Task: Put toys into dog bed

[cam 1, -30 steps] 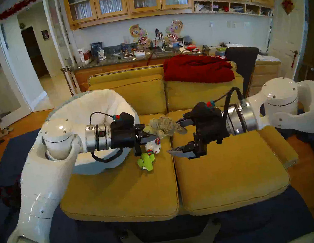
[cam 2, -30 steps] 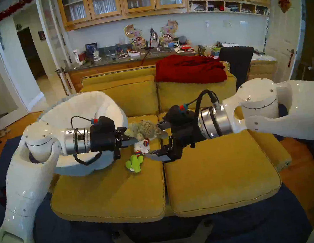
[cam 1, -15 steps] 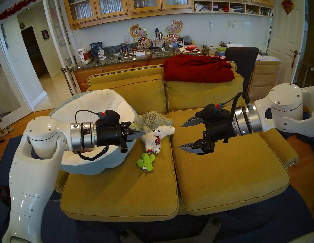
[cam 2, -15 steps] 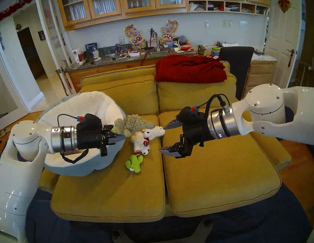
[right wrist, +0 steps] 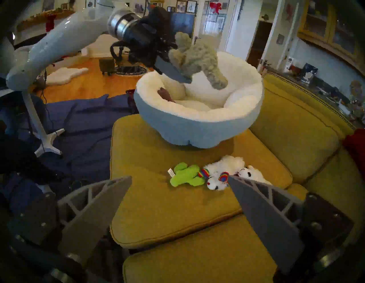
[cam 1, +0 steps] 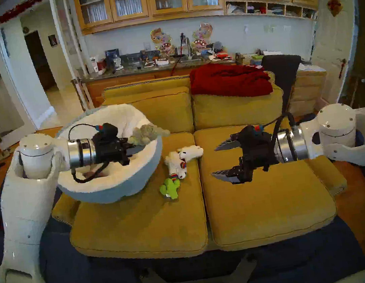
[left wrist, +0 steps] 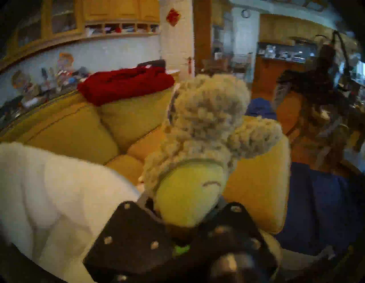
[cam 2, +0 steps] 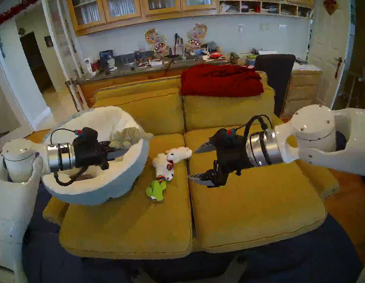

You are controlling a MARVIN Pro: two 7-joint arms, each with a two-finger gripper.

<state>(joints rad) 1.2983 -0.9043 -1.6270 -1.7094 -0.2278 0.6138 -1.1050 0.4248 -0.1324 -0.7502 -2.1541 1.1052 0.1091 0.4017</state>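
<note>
Left gripper (right wrist: 177, 73) is clamping the shaggy tan toy (right wrist: 195, 57) over the dog bed; letting go early, it's probably tumbling inside. Right gripper (right wrist: 177, 197) is hanging open, empty.

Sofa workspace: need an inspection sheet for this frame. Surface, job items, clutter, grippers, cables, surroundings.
Surface: mustard sofa seat cushions, no damage seen.
Job's things: dog bed on the robot's-left cushion, a purple-grey toy inside. Shaggy tan toy held above the bed. Green cactus, rainbow-trimmed lamb and white lamb lie on the cushion beside the bed.
Clutter: red blanket on the sofa back.
Grippers: left gripper shut on the shaggy tan toy; right gripper open, empty, over the robot's-right cushion.
Cables: black wrist cable loops under the left wrist, above the bed.
Surroundings: blue cloth on the floor, crowded kitchen counter behind.
</note>
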